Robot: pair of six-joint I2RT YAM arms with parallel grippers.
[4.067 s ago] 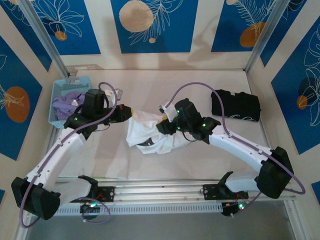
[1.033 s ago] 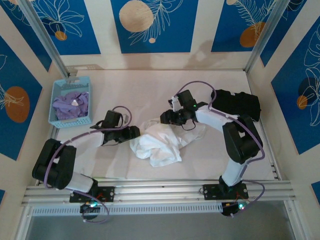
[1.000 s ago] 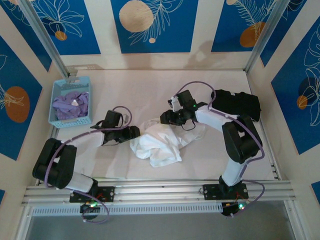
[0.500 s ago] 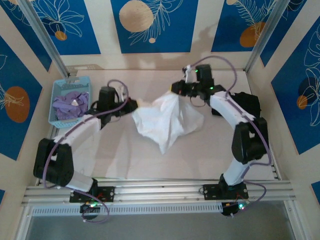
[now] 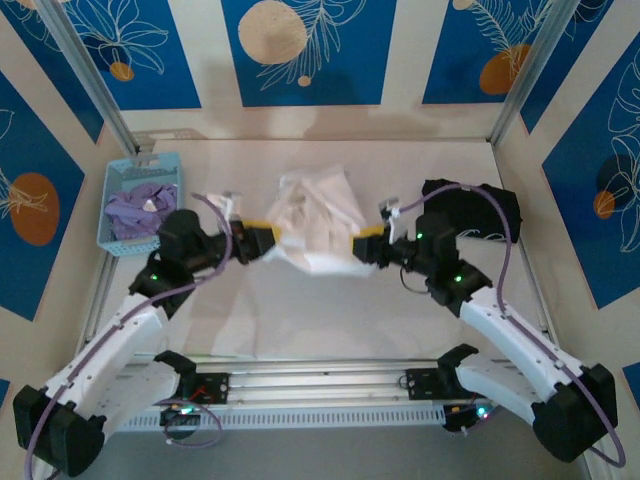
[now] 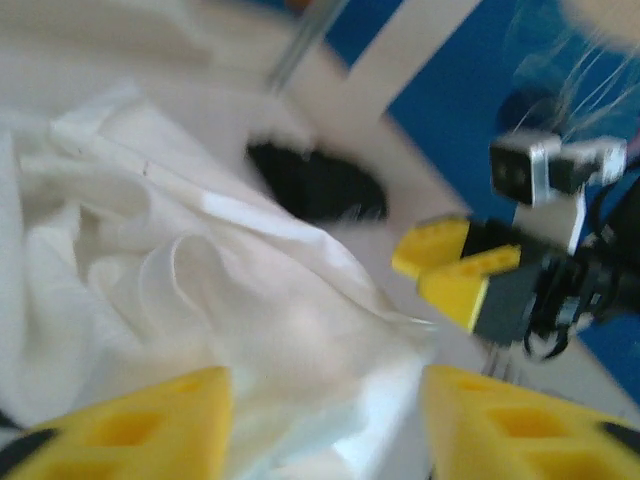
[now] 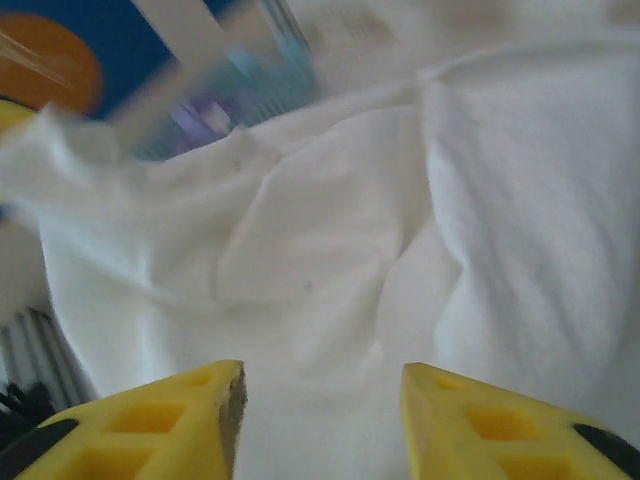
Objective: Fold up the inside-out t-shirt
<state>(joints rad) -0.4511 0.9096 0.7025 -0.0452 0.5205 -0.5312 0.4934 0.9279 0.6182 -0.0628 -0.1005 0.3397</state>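
down at the near edge, both arms reach in over the table [image 5: 330, 310], heads turned toward each other. left gripper [image 5: 262, 240] is raised at the left side of the inside-out t-shirt [image 5: 315, 215], its yellow fingers [image 6: 150, 425] spread wide, white cloth rumpled just past the tips and not clamped. right gripper [image 5: 366, 247] mirrors it on the shirt's right side, fingers [image 7: 180, 420] also parted, folds of cloth right in front of them. the shirt itself lies crumpled in a heap between the two grippers, mid-table, bunched rather than flat. further back on the left, a blue basket [image 5: 115, 190] holds a lavender garment [image 5: 140, 208]. over on the right, a black garment [image 5: 480, 210] lies on the table, apart from the shirt.
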